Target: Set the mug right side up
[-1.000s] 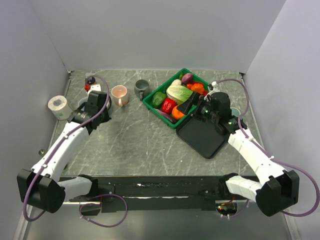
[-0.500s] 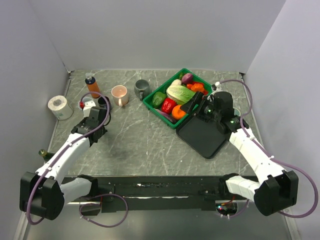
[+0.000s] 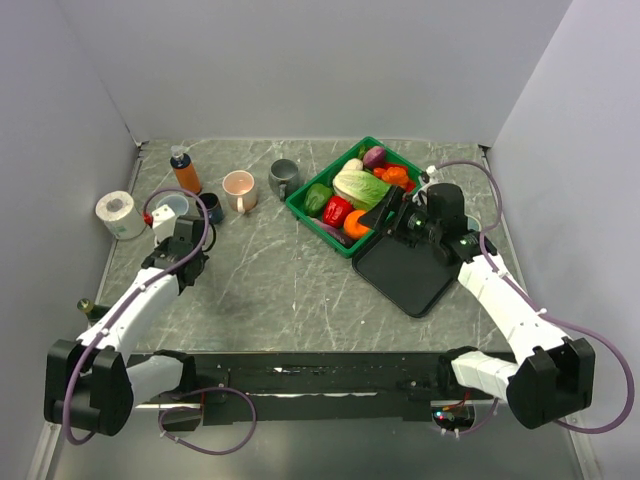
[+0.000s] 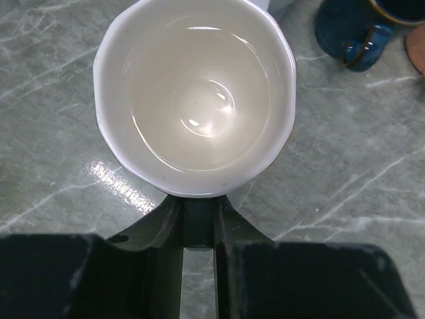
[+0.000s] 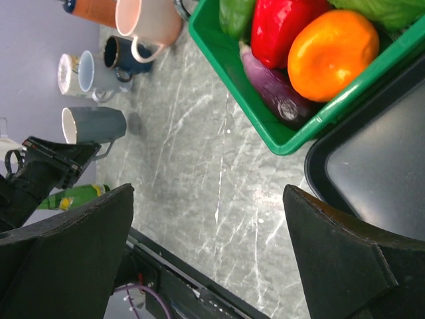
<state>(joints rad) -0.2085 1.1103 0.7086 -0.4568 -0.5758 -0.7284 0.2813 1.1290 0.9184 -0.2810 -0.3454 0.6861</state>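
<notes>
At the left edge of the marbled table stands a roll of paper, and nearer along that edge a green bottle stands upright. Just right of the roll, in the far-left part of the table, the left gripper pinches the handle of the mug, its jaws narrow with only the handle between them. The mug is grey outside and white inside, and its mouth faces up toward the wrist camera. Whether its base sits on the table cannot be told. Just beyond it stands a pale blue mug, and beside that a dark blue mug, both upright. An orange bottle stands behind them near the far edge. Further right are a pink mug and then a dark grey mug, both with their openings up. Right of centre a green basket sits at an angle against the far edge, filled with a red pepper, an orange fruit, a purple aubergine, a cabbage and other vegetables. A black tray lies touching the basket's near-right side. The right gripper hangs over that meeting of basket and tray, jaws spread wide and holding nothing.
</notes>
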